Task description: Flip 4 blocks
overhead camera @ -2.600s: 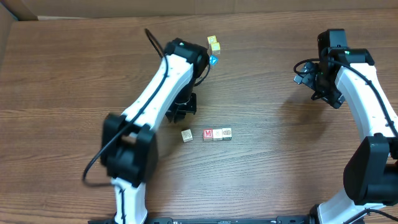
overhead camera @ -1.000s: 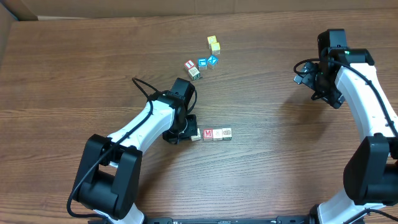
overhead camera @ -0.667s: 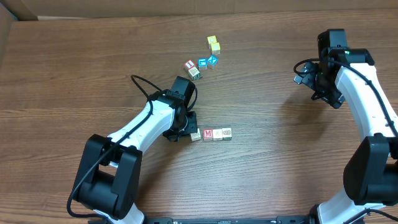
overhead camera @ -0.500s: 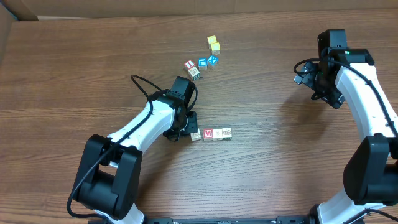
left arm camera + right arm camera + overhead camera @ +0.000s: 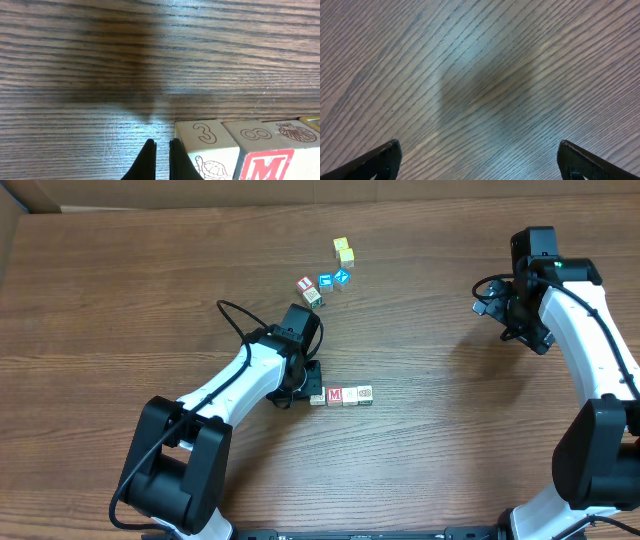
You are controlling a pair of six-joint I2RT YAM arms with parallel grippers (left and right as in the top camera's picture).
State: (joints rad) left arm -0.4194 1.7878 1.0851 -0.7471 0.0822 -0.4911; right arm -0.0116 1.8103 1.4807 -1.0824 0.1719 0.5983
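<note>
We see four blocks [image 5: 343, 395] in a tight row near the middle of the desk [image 5: 120, 300]; the second from the left shows a red M. Our left gripper [image 5: 162, 159] has its fingers pressed together with nothing between them. Its tips sit low just beside the end block [image 5: 204, 145], which bears a 3 on top and a turtle on its side; we cannot tell whether they touch. Farther back lies a loose cluster [image 5: 325, 281] of four more printed cubes, with two yellow cubes [image 5: 346, 254] beyond. Our right gripper [image 5: 480, 167] is spread wide over bare wood, well apart from everything.
</note>
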